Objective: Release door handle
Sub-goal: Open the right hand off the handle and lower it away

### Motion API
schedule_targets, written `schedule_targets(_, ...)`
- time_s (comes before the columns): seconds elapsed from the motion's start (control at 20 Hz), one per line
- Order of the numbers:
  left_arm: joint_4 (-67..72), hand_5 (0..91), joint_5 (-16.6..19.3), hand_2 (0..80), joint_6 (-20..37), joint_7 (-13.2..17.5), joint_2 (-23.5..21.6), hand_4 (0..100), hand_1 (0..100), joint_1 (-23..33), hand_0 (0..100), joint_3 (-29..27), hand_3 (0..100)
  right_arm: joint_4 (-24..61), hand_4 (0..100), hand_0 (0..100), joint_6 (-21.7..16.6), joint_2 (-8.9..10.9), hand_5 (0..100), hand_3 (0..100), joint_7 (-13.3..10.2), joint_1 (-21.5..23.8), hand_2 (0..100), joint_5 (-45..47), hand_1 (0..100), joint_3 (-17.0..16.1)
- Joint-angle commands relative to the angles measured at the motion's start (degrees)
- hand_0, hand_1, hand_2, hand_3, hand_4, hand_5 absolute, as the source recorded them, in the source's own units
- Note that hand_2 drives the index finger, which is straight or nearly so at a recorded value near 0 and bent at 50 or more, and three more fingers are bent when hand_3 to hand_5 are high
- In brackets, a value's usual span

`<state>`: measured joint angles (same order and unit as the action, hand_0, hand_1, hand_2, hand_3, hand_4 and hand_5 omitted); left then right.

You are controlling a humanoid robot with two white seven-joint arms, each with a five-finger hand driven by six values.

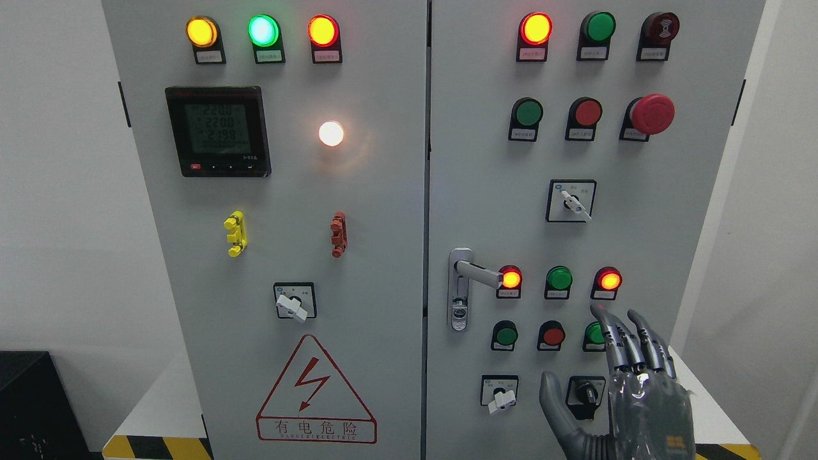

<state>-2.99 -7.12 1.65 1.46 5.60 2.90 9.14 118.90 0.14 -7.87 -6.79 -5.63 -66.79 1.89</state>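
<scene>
Right hand [639, 377] hangs with fingers spread and empty, low right of the door handle [476, 273] on the right door's left edge, well apart from it; release looks complete, so draw back without brushing the buttons.

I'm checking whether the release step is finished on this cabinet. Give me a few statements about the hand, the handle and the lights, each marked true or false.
1. The right hand grips the door handle. False: it is apart from it, lower right, fingers spread.
2. The door handle's lever points right. True.
3. The red mushroom button is on the left door. False: it is on the right door, upper right.
4. The warning triangle is on the left door. True.
5. The top-left row's green lamp is lit. True.
</scene>
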Motion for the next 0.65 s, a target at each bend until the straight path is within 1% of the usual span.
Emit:
schedule_targets(0.0,0.0,0.0,0.0,4.3,0.0,0.0,-0.1,0,0,0.0,0,0.0,10,0.8,0,45,-1.6,-0.04,0,0,-1.3,-0.8,0,1.5,26,-4.1)
schedule_targets(0.2,0.0,0.0,0.0,4.3,0.0,0.0,0.0,0,0,0.0,0,0.0,11,0.8,0,46,-2.0,-0.04,0,0,-2.5,-1.1,0,2.6,26,-4.1)
schedule_targets(0.6,0.0,0.0,0.0,4.2,-0.1,0.0,0.0,0,0,0.0,0,0.0,11,0.8,0,46,-1.9,-0.04,0,0,-2.7,-5.3,0,2.8,25,-4.1)
